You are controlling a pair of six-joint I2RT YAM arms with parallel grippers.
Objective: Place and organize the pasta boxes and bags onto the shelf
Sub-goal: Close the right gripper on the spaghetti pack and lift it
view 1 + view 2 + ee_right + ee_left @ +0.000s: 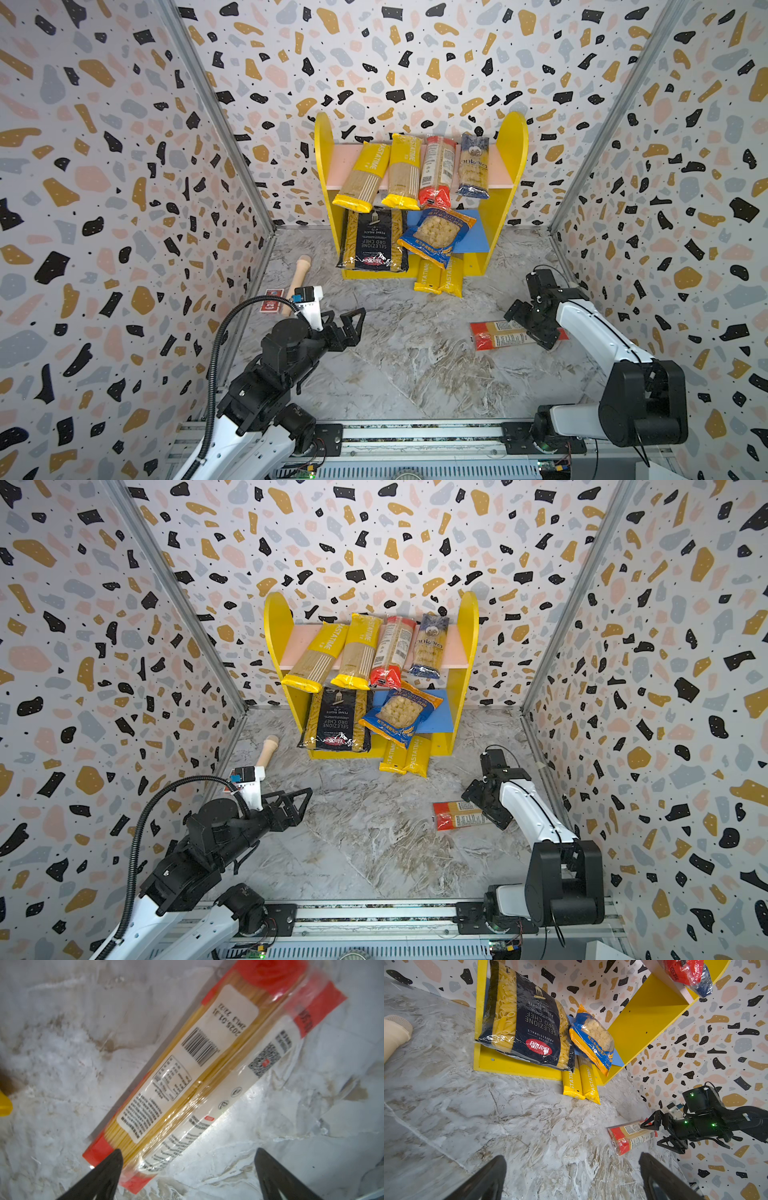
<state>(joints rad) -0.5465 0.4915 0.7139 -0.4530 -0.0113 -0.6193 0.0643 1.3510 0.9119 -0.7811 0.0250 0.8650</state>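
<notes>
The shelf [513, 141] stands at the back wall. Its pink upper board carries two yellow PASTATIME packs [401, 172], a red-ended pack [436, 172] and a dark-blue ankara pack [473, 166]. On the blue lower board lie the black Barilla bag [374, 241] and a blue-orange bag [436, 235]. Two more PASTATIME packs [440, 278] poke out at the base. A red-ended spaghetti pack [496, 334] [207, 1064] lies flat on the table at right. My right gripper [530, 328] [188, 1153] hangs open over its right end. My left gripper [356, 326] [571, 1159] is open and empty.
A beige wooden stick [297, 282] and a small red card box [272, 299] lie by the left wall, behind my left arm. Patterned walls close in on three sides. A metal rail [415, 432] runs along the front edge.
</notes>
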